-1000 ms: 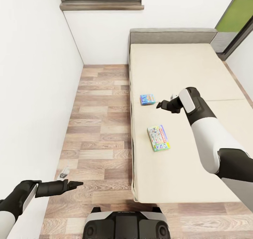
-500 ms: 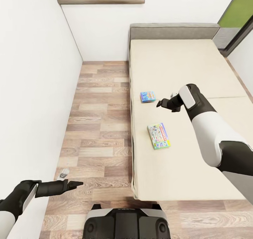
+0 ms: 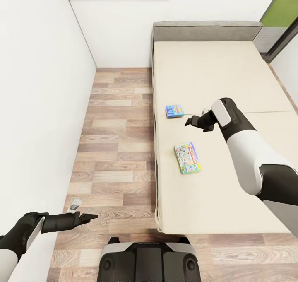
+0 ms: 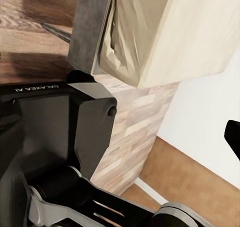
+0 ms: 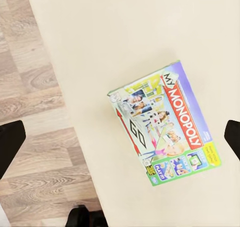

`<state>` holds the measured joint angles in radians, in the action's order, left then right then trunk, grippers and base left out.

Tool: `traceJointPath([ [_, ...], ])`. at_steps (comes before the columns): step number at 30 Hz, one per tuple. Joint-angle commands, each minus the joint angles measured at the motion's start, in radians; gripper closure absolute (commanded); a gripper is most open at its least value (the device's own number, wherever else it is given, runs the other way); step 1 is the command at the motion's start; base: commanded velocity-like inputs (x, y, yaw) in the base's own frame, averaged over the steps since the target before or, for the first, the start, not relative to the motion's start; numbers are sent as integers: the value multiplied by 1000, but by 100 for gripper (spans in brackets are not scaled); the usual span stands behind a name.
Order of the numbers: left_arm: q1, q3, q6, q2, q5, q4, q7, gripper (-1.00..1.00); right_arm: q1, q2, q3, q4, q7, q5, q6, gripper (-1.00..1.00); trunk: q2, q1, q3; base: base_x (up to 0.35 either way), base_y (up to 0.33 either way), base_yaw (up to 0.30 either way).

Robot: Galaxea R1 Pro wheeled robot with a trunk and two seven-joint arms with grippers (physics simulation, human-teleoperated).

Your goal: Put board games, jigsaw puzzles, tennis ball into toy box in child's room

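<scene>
Hovering over the bed (image 3: 215, 66), the right pincer (image 3: 189, 121) hangs above the beige mattress between two board games, touching neither. Its two dark fingertips (image 5: 11, 139) stand wide apart at the edges of the right wrist view: released, holding nothing.

Light blue game box (image 3: 174, 110): lies flat near the bed's floor-side edge, just beyond the right pincer toward the headboard (image 3: 207, 27).

White and red game box (image 3: 187, 158), printed "My Monopoly" (image 5: 165, 123): lies flat on the mattress on the robot's side of the pincer, near the same bed edge, slightly skewed to it. Well apart from the blue box.

Left pincer (image 3: 85, 218): held out low over the wood floor (image 3: 118, 149), beside the white wall (image 3: 37, 87). Fingers stand wide apart, seen side-on in the head view, nothing between them. Left wrist view looks past the robot's dark base (image 4: 55, 137) to the bed's corner and the floor.

Small grey thing at the left wrist: the camera mounted on it.
</scene>
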<state>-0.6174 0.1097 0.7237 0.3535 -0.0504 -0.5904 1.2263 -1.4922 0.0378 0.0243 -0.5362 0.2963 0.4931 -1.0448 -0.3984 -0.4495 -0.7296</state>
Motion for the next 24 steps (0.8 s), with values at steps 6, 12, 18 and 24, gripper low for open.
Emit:
traceJointPath([
  [6, 0, 5, 10, 16, -8, 0, 23, -100, -1, -9, 2, 8, 10, 9, -2, -100, -2, 0, -11, 0, 0, 0],
  [12, -2, 9, 11, 39, -10, -1, 118, -100, -1, -14, -12, 12, 10, 8, -2, -100, -2, 0, -21, 0, 0, 0],
  [18, -26, 14, 32, 77, -8, -73, 293, -100, -1, -16, -44, 13, 9, 7, -2, -100, -2, 0, -31, 0, 0, 0],
  [24, -71, 16, 115, 98, -7, -174, 345, -100, -2, -16, -52, 12, 9, 8, -2, -100, -2, 0, -41, 0, 0, 0],
])
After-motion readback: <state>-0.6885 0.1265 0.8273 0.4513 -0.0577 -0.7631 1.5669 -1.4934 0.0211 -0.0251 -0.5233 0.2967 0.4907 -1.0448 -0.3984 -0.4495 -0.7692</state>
